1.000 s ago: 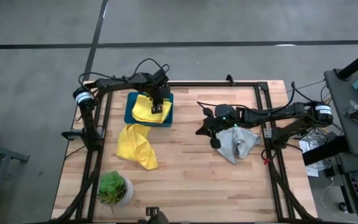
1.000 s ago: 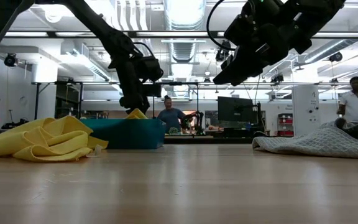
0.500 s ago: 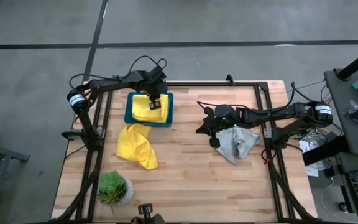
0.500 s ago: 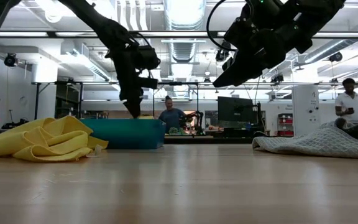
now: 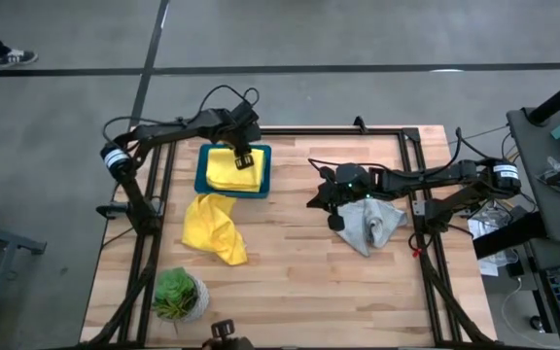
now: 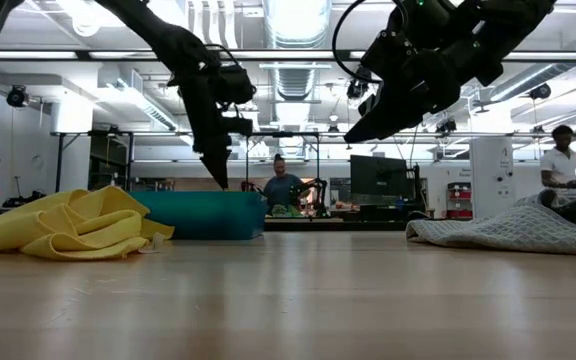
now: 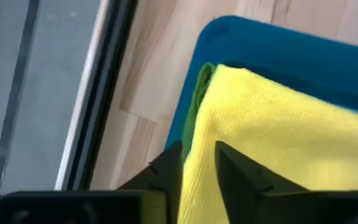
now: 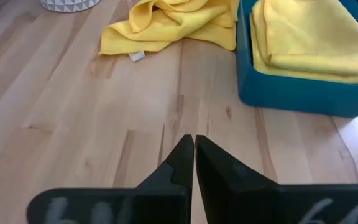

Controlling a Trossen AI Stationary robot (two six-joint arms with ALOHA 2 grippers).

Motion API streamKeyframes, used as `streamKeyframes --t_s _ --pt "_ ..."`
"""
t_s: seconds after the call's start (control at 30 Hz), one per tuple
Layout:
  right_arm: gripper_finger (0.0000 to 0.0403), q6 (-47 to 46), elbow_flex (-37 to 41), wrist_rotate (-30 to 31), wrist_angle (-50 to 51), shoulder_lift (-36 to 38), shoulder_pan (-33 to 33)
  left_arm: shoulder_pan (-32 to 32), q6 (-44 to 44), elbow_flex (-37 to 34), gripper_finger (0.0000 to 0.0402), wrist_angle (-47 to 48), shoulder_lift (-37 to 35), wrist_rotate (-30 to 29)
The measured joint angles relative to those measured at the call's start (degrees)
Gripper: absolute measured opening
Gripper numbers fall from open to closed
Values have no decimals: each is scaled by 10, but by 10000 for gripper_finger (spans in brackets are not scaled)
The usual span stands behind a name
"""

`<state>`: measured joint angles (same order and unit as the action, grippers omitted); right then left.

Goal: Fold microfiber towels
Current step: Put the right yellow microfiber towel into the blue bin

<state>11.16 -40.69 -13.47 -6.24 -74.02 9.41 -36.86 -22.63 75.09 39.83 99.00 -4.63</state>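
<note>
A folded yellow towel [image 5: 229,171] lies in the teal tray [image 5: 202,181] on top of a lime green towel [image 7: 201,93]. My left gripper [image 5: 244,157] points down into the tray at the yellow towel's far end, and its tips are just above the tray wall in the low view [image 6: 223,178]. A second yellow towel [image 5: 212,226] lies crumpled on the table near the tray. A pale grey towel [image 5: 369,224] lies crumpled at the right. My right gripper [image 5: 319,202] hovers shut and empty above the table, left of the grey towel. No blue towel is in view. My left gripper is empty above the folded yellow towel, its two fingers a narrow gap apart. The fingers come from above, pointing down. The towel lies flat in the tray on the green towel.
A small potted plant [image 5: 178,294] stands at the near left corner. The table's metal frame [image 5: 158,185] runs along the left edge beside the tray. Bare wood lies in the table's middle [image 5: 299,262]. People stand in the room beyond the table [image 6: 280,185].
My left gripper has moved a little toward the table's far edge over the tray. The yellow towel's raised peak, which showed above the tray wall in the low view, has sunk below it. The right arm has kept still.
</note>
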Motion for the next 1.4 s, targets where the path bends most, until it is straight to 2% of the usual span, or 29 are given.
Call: streamKeyframes --t_s 0.17,0.3,0.5,0.73,1.0,1.13,1.4 --pt "9 7 2 0 0 0 0 23 28 -1 123 34 -43 25" --pt "9 15 4 0 0 0 0 58 59 -10 128 31 -64 81" --pt "9 15 11 0 -1 0 0 112 143 -76 102 -52 -61 84" --pt "9 14 33 0 -10 0 0 122 200 -145 62 -126 -53 71" --pt "9 3 39 0 -18 0 0 122 209 -152 28 -142 -49 73" --pt "9 2 41 0 -18 0 0 124 231 -163 16 -183 -39 73" --pt "9 0 42 0 -18 0 0 129 238 -161 1 -177 -33 73"
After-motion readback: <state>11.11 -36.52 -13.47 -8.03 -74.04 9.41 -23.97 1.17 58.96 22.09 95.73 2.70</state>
